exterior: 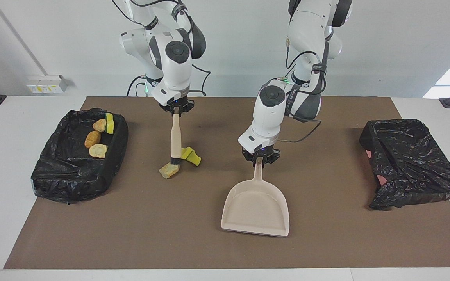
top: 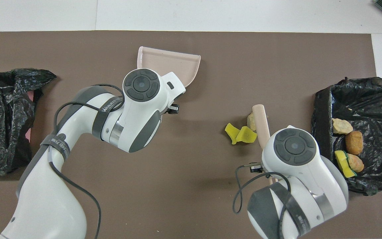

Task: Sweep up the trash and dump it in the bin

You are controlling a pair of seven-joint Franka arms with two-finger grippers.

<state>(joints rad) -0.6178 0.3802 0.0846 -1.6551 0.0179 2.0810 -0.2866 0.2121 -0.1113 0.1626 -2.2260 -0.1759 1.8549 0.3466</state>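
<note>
The sweeping step was in hand: the right claw (exterior: 176, 110) gripped the brush (exterior: 175, 142) at three loose trash pieces (exterior: 181, 160) (four lay in the bin (exterior: 53, 175)). The left claw (exterior: 259, 159) held the dustpan (exterior: 256, 210), which next needed bringing beside them.

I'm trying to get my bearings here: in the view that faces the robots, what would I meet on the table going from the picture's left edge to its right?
Black bin with trash in it → loose trash pieces under the brush → beige dustpan → crumpled black bag.
</note>
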